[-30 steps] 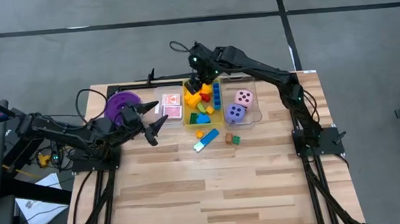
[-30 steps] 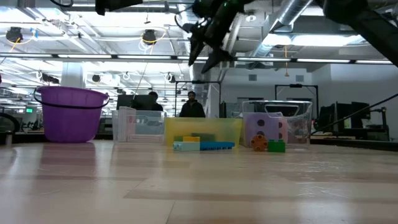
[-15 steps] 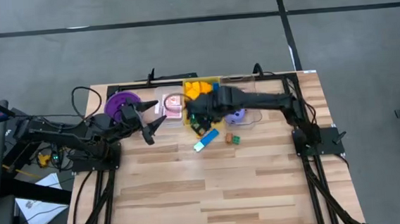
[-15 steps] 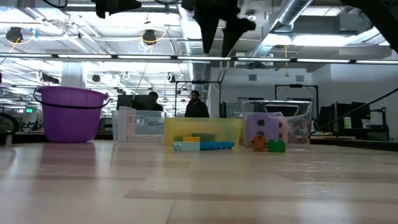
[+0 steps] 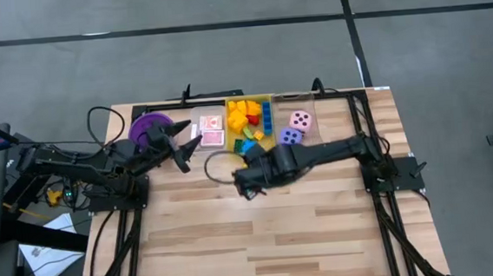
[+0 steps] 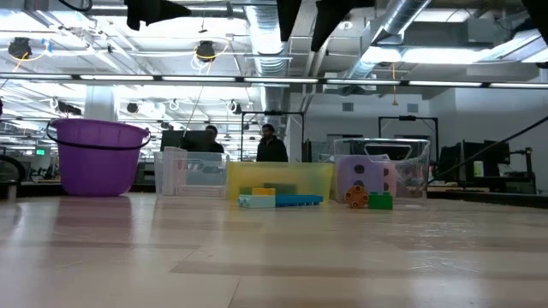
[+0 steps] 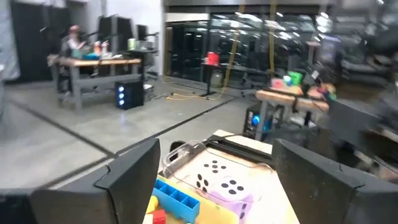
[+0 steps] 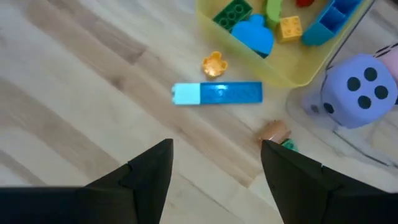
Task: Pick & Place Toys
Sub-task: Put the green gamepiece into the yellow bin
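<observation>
Your right gripper (image 8: 214,162) hangs above the bare surface (image 5: 270,232), jaws apart and empty. Just beyond its fingertips (image 8: 155,163) lie the loose toys: a blue block (image 8: 217,93) with a light-blue end, a small orange piece (image 8: 214,64) beside it, and a tan piece (image 8: 273,130) with a green bit near the purple die (image 8: 360,90).

The yellow bin (image 5: 250,125) holds the yellow, orange, blue, green and red blocks (image 5: 244,121). The pink die (image 5: 300,119) and purple die share the clear bin (image 5: 299,127) next to it. The cards (image 5: 211,130) sit in the other clear bin.

Your left gripper (image 5: 180,151) hovers beside the purple bucket (image 5: 148,126), jaws wide open and empty.
</observation>
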Controlling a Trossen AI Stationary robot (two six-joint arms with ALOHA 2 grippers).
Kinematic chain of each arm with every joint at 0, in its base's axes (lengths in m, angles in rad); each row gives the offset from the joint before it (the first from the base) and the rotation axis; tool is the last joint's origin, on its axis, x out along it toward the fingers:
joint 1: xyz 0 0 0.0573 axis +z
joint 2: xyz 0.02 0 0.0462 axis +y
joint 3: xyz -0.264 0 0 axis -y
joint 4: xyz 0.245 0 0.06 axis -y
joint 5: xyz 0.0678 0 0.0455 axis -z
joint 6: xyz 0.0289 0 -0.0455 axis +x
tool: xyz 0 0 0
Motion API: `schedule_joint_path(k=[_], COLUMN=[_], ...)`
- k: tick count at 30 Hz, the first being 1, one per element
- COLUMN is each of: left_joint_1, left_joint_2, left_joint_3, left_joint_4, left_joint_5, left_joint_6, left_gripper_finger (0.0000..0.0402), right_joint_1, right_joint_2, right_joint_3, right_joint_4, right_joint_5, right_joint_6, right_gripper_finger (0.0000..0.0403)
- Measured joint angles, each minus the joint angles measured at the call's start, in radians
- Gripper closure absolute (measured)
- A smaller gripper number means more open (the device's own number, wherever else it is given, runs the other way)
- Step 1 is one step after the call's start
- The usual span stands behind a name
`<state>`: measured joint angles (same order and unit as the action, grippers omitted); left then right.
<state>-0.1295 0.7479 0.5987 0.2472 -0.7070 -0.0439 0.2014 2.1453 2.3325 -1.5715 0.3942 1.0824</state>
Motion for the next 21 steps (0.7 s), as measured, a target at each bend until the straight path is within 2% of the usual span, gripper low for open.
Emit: schedule_joint_path(k=[4,7,11,16,21], left_joint_1=[0.0,0.0,-0.001,0.0,0.0], left_joint_2=[0.0,0.0,-0.003,-0.002,-0.002], left_joint_3=[0.0,0.0,0.0,0.0,0.0], left_joint_4=[0.0,0.0,0.012,0.009,0.016], left_joint_5=[-0.027,-0.027,-0.072,-0.097,-0.097], left_joint_6=[-0.068,-0.07,-0.094,-0.12,-0.122], left_gripper_finger=[0.0097,0.0097,0.0097,0.0097,0.0097], right_joint_1=[0.07,0.115,0.188,0.305,0.353], right_joint_2=[-0.027,-0.131,-0.321,-0.526,-0.631], right_joint_3=[-0.053,-0.221,-0.519,-0.844,-1.058], right_joint_4=[0.006,0.0,0.006,0.172,0.387], right_joint_5=[0.016,0.046,0.103,0.122,0.202], right_joint_6=[0.035,0.169,0.467,0.749,0.939], right_gripper_finger=[0.0175,0.0181,0.0183,0.0183,0.0183])
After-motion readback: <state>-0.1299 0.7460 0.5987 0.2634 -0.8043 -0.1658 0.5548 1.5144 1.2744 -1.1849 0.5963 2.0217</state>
